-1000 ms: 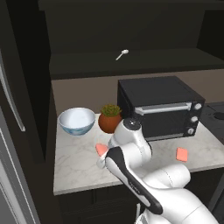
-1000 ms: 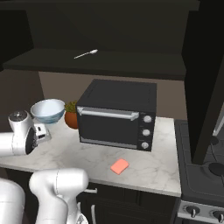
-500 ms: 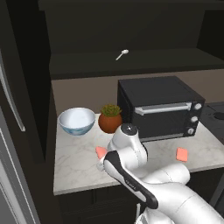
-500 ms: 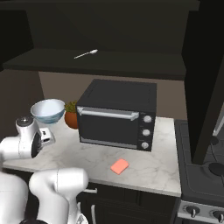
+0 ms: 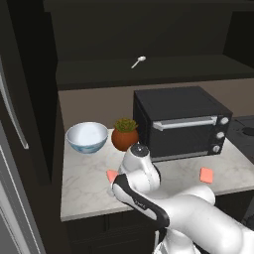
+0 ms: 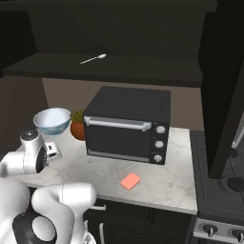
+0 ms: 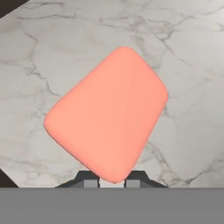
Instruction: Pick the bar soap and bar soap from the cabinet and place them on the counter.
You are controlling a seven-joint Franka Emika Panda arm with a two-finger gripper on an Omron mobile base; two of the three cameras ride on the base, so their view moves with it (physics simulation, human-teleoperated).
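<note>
My gripper is shut on one salmon-pink bar soap, held low over the marble counter; whether the bar touches the marble I cannot tell. From the left base view an edge of that bar soap peeks out beside my wrist, near the counter's front left. The other bar soap lies flat on the counter in front of the toaster oven. Above, the dark cabinet stands open, its shelf holding a small silver spoon.
A black toaster oven takes up the back right of the counter. A white bowl and a small potted plant stand at the back left. A cooktop adjoins on the right.
The hand has sunk a little lower toward the counter with the bar soap still in its grip. The other bar soap has not moved.
</note>
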